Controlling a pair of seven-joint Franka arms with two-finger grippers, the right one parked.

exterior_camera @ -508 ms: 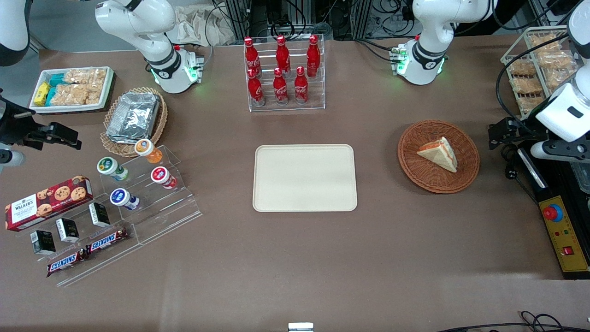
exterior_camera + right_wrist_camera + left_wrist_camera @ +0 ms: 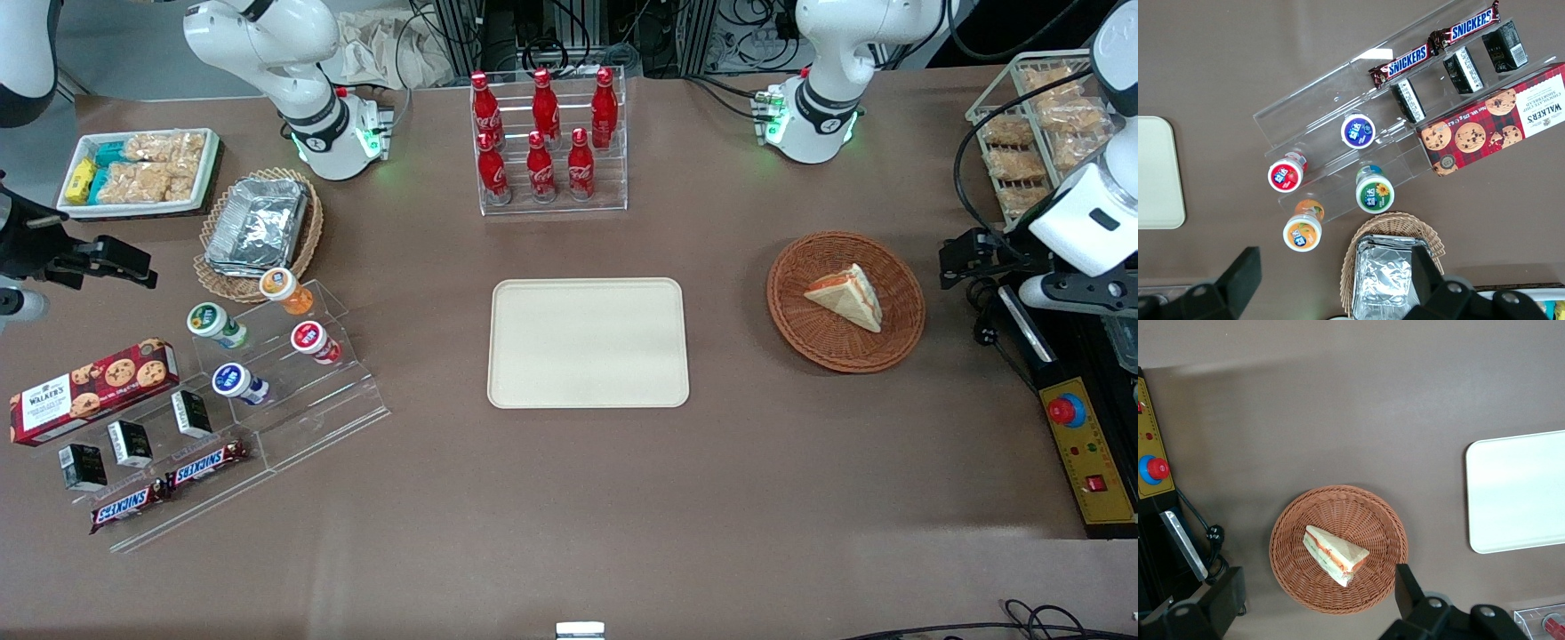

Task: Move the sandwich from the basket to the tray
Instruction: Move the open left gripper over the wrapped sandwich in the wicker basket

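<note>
The sandwich [image 2: 845,298] [image 2: 1335,555], a pale bread wedge with red-orange and green filling, lies flat in the reddish-brown wicker basket [image 2: 818,342] [image 2: 1358,513]. The cream tray [image 2: 587,342] [image 2: 1518,493] lies bare in the middle of the table, toward the parked arm from the basket. My gripper [image 2: 965,258] [image 2: 1317,603] hovers beside the basket at the working arm's end, raised above the table. It is open, with its black fingers [image 2: 1408,590] spread wide and nothing between them.
A yellow control box with a red stop button [image 2: 1089,453] and cables lie close to the gripper. A wire rack of snacks [image 2: 1031,124] stands farther from the camera. A clear rack of red bottles [image 2: 547,142] stands farther back than the tray.
The gripper is still in practically the same place. The sandwich, basket and tray have not moved.
</note>
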